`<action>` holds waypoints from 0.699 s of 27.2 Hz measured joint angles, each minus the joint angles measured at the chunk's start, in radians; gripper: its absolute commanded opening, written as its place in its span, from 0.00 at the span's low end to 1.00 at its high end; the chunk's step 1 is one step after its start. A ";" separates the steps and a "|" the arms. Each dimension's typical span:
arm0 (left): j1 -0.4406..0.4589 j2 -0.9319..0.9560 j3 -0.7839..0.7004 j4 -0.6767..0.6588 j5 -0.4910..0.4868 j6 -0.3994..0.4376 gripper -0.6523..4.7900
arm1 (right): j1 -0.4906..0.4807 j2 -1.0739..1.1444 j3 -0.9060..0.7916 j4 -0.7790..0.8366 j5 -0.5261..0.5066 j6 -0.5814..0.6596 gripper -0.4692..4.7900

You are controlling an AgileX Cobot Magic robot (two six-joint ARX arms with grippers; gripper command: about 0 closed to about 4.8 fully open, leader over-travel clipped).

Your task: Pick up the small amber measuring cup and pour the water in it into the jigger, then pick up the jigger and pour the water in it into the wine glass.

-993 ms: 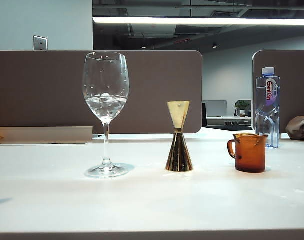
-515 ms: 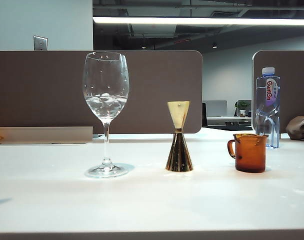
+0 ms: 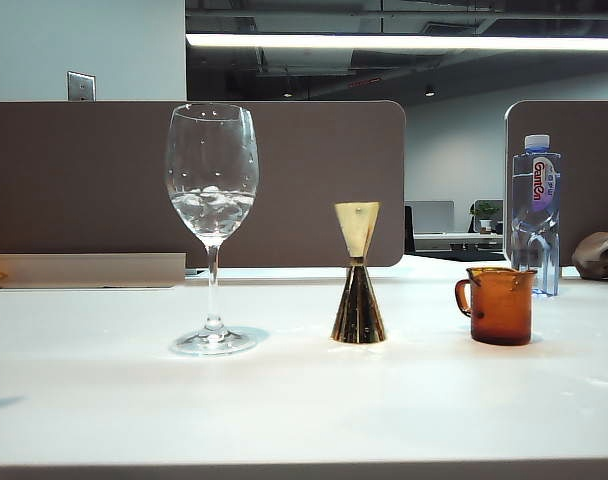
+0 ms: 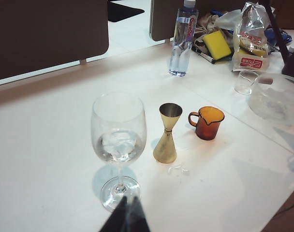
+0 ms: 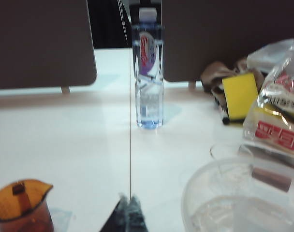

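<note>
Water sits in the tall clear stemmed wine glass (image 3: 212,200), so I judge both pours done; what remains is parking clear of the glassware. My right pincer (image 5: 128,207) is closed, empty, the small translucent amber measuring cup (image 5: 22,207) just beside it. My left pincer (image 4: 127,212), tips together, empty, hovers near the glass's foot; the shiny gold hourglass jigger (image 4: 167,132) stands beyond.

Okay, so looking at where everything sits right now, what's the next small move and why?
Probably none beyond parking the arms. The wine glass already holds water, the jigger and the small amber measuring cup stand upright on the table, apart from each other. The left gripper and right gripper are shut, holding nothing. A small spill lies beside the jigger.
</note>
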 measured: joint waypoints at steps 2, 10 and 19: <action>0.000 0.000 0.000 0.000 0.000 0.000 0.12 | 0.000 -0.032 0.000 0.001 0.000 0.000 0.08; 0.000 0.000 0.000 0.000 0.000 0.000 0.12 | -0.033 -0.155 0.000 -0.001 -0.001 0.000 0.08; 0.000 0.000 0.000 0.000 0.000 0.000 0.12 | -0.038 -0.155 0.000 -0.088 -0.106 0.005 0.08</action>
